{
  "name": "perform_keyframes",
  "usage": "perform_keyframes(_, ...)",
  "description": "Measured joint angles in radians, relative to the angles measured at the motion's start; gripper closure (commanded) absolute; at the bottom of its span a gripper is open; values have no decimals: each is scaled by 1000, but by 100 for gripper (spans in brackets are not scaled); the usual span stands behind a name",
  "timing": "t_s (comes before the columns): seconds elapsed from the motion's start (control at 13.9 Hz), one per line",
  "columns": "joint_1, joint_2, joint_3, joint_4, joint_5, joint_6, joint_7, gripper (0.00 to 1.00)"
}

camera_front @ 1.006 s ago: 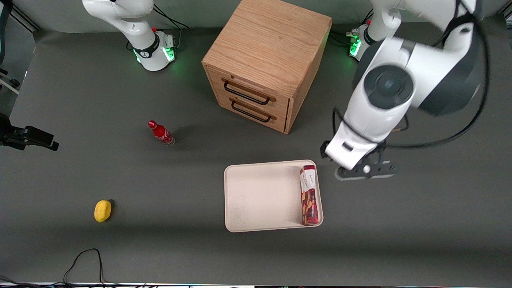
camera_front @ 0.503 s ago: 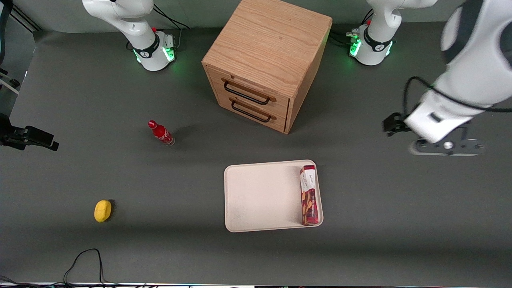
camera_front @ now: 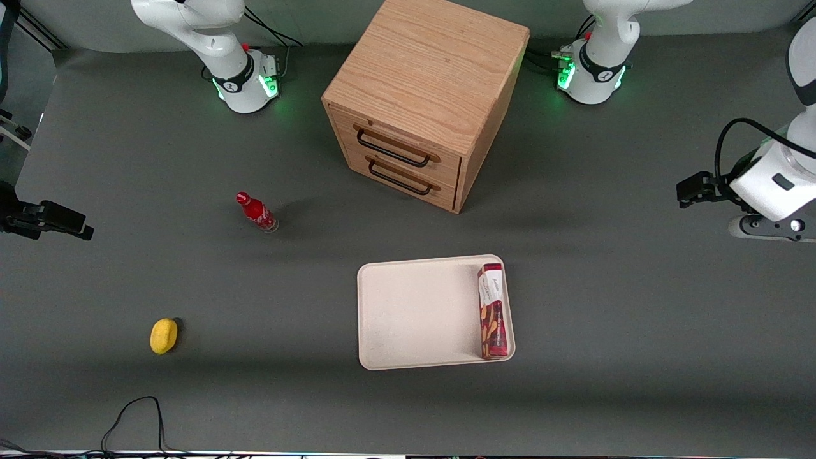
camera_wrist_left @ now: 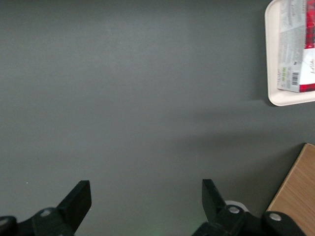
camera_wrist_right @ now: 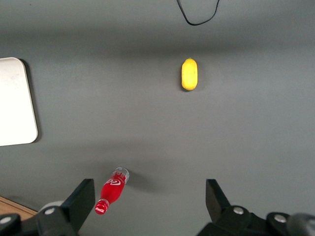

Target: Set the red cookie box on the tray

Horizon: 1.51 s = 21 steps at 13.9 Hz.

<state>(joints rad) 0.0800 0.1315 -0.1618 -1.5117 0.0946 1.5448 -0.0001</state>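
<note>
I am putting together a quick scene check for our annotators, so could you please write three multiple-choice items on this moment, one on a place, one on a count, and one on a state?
1. Where is the red cookie box?
A. On the tray, along its edge toward the working arm's end
B. On the bare table beside the lemon
C. On top of the wooden cabinet

2. How many drawer handles does the wooden cabinet show on its front?
A. One
B. Two
C. Four

3. What is the state of the gripper?
A. Shut on the box
B. Shut on the bottle
C. Open and holding nothing

Answers:
1. A, since the front view shows the box lying flat inside the tray's rim.
2. B, since two dark handles sit one above the other.
3. C, since the left wrist view shows its fingers spread over bare table, apart from the tray.
</note>
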Motion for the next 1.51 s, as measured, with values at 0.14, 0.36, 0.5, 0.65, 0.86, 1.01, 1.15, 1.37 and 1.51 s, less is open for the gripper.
perform_keyframes(0.14, 31, 0, 2, -7, 0, 14, 18, 0)
perform_keyframes(0.36, 41, 0, 1, -33, -1, 53, 23, 0)
perform_keyframes(0.5, 41, -1, -1, -48, -13, 83, 23, 0)
perform_keyframes(0.65, 41, -4, 0, -64, -23, 111, 22, 0)
perform_keyframes(0.86, 41, -21, 0, -100, -31, 154, 12, 0)
perform_keyframes(1.01, 35, -29, 6, -109, -52, 160, -3, 0)
perform_keyframes(1.15, -12, -39, 63, -109, -70, 160, -8, 0)
perform_keyframes(1.37, -48, -57, 106, -113, -75, 156, -14, 0)
perform_keyframes(1.51, -50, -61, 108, -102, -76, 134, -15, 0)
